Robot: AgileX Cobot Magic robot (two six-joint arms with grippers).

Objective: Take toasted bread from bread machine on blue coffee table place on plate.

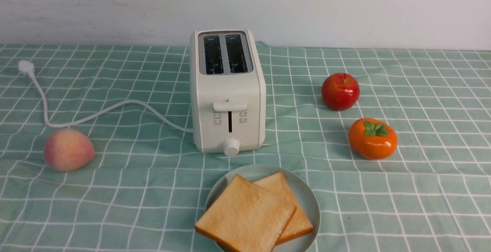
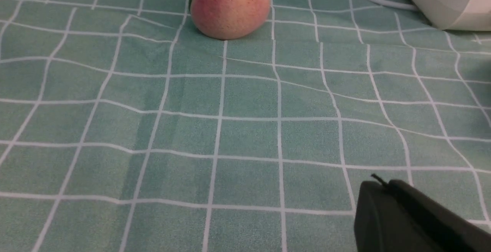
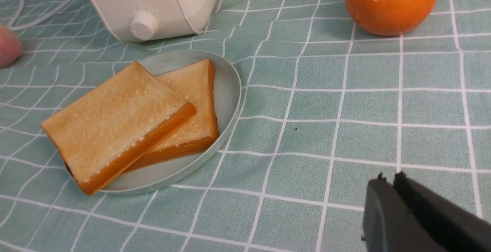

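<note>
Two slices of toasted bread lie overlapping on the pale plate (image 1: 307,200), the upper slice (image 1: 245,215) resting partly on the lower one (image 1: 285,202). The plate sits on the blue coffee table (image 1: 402,206) just in front of the cream bread machine (image 1: 228,91), whose two slots look empty. Neither arm shows in the front view. My left gripper (image 2: 383,183) hovers shut over bare cloth, holding nothing. In the right wrist view, my right gripper (image 3: 389,177) hangs shut and empty over the cloth, to the side of the plate (image 3: 228,87) and the toast (image 3: 115,117).
A peach (image 1: 68,149) lies left of the bread machine, with the white power cord (image 1: 96,114) and its plug (image 1: 26,68) behind it. A red apple (image 1: 340,91) and an orange persimmon (image 1: 373,139) sit to the right. A white wall closes the back.
</note>
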